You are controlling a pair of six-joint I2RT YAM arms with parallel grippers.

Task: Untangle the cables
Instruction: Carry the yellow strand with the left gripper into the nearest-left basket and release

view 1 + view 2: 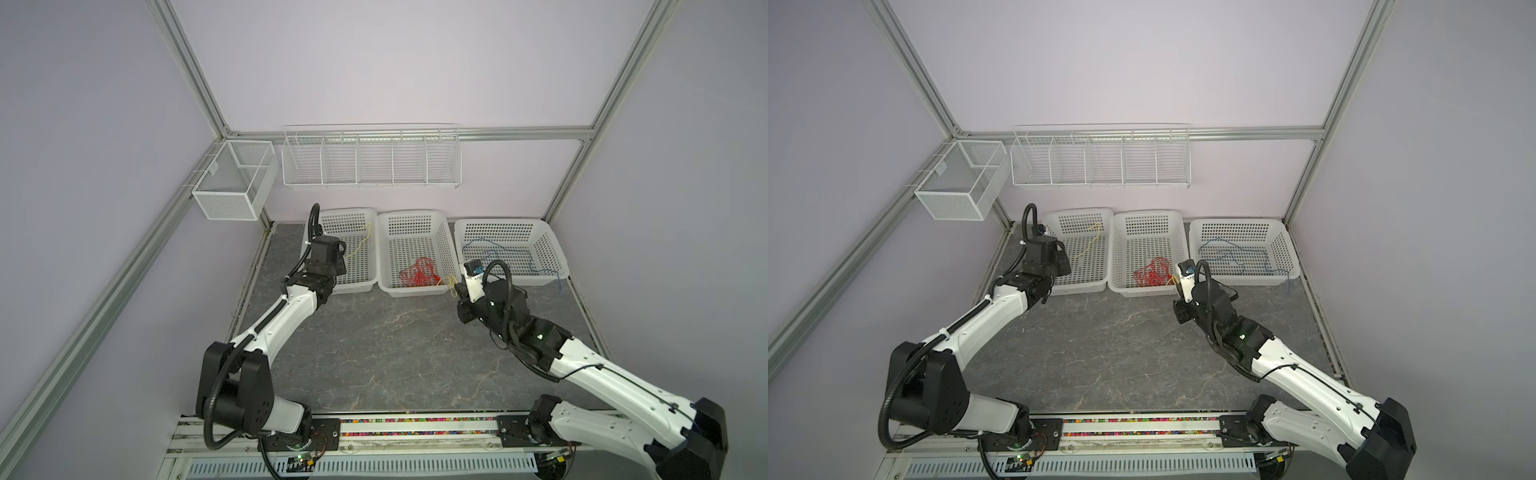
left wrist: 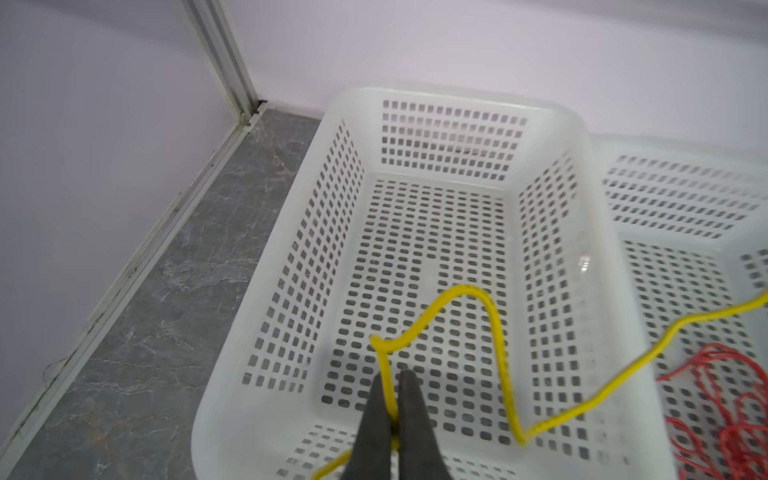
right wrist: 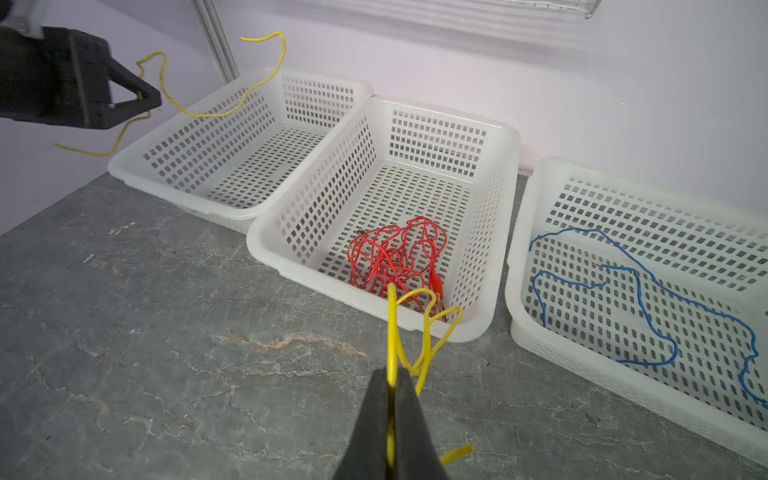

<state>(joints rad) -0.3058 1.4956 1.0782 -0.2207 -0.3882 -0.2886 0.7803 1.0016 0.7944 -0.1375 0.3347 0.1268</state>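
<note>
My left gripper (image 2: pixel 392 376) is shut on a thin yellow cable (image 2: pixel 498 332) above the left white basket (image 1: pixel 349 211). That cable curls in the air with both ends loose, as the right wrist view shows around the left gripper (image 3: pixel 145 97). My right gripper (image 3: pixel 390 372) is shut on a second, looped yellow cable (image 3: pixel 415 299) just in front of the middle basket's (image 1: pixel 411 214) near right corner. A tangle of red cables (image 3: pixel 395 257) lies in the middle basket. A blue cable (image 3: pixel 640 291) winds across the right basket (image 1: pixel 498 221), one end hanging over its right rim (image 1: pixel 559 282).
The three baskets stand side by side against the back wall on a grey marbled table (image 1: pixel 395 353). A white wire rack (image 1: pixel 370 158) hangs on the back wall and a mesh box (image 1: pixel 232 178) on the left frame, both above the baskets.
</note>
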